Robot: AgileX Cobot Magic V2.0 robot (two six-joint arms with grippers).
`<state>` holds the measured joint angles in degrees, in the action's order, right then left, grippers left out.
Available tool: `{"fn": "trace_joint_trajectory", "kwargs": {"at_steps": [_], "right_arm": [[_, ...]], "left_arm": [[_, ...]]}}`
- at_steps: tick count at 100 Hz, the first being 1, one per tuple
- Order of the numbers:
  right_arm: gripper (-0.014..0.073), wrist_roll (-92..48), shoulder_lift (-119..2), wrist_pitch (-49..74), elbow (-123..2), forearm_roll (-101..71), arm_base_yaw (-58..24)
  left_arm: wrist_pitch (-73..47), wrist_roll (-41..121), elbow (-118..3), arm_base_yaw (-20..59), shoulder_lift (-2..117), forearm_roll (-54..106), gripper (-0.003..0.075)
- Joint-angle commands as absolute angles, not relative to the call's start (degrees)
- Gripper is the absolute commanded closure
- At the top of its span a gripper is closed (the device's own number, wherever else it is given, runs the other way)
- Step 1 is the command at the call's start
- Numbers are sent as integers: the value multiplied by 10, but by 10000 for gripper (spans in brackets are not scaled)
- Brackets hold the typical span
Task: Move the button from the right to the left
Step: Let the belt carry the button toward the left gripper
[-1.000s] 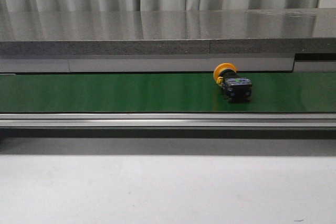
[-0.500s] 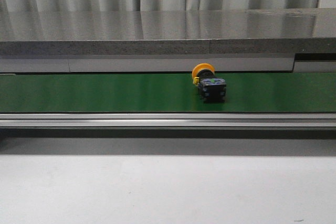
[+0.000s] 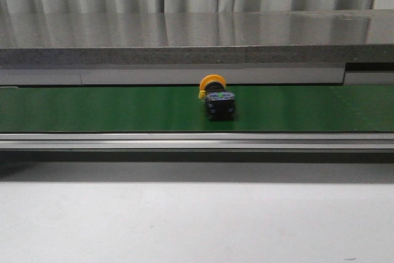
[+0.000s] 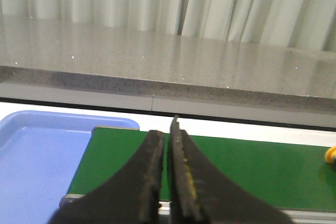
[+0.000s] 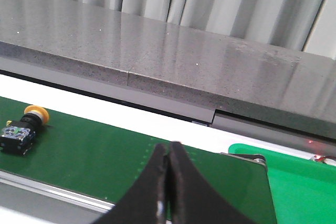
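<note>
The button (image 3: 217, 98) has a yellow cap and a dark blocky body and lies on its side on the green belt (image 3: 111, 109), a little right of the middle in the front view. It also shows in the right wrist view (image 5: 21, 128), well away from my right gripper (image 5: 168, 149), which is shut and empty above the belt. In the left wrist view only its yellow cap (image 4: 331, 155) shows at the picture's edge. My left gripper (image 4: 167, 129) is shut and empty over the belt's left end. Neither gripper shows in the front view.
A blue tray (image 4: 31, 150) sits past the belt's left end. A green tray (image 5: 299, 182) sits past its right end. A grey stone ledge (image 3: 197, 38) runs behind the belt, and a metal rail (image 3: 197, 141) along its near side.
The button has travelled left along the belt, from right of centre to near the middle. No gripper touched it.
</note>
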<state>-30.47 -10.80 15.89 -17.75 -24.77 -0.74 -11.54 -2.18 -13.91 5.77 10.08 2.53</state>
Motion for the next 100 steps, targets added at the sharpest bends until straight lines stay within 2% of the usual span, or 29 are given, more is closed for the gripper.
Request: {"fn": "trace_joint_trajectory", "kwargs": {"at_steps": [1, 11, 25, 49, 81, 90, 95, 100], "right_arm": [[662, -309, -112, 114, -193, -256, -8], [662, -309, -112, 114, -193, -256, -8], [662, -309, -112, 114, -193, -256, -8], [662, -309, -112, 114, -193, -256, -8], [662, -309, -112, 114, -193, -256, -8], [662, -309, -112, 114, -193, -256, -8], [662, -309, -112, 114, -193, -256, -8], [662, -309, -112, 114, -193, -256, -8]], "left_arm": [[-151, -27, -211, 57, 164, 43, 715], [-262, -27, -289, 57, 237, 47, 715], [-349, -27, -376, 57, 335, 47, 715], [-366, -24, -455, 57, 451, 49, 715], [-356, -14, -475, 57, 527, 49, 711], [-356, -13, -475, 57, 536, 51, 649], [-356, -10, -475, 57, 538, 51, 574], [-355, -9, -475, 57, 538, 51, 456]]}}
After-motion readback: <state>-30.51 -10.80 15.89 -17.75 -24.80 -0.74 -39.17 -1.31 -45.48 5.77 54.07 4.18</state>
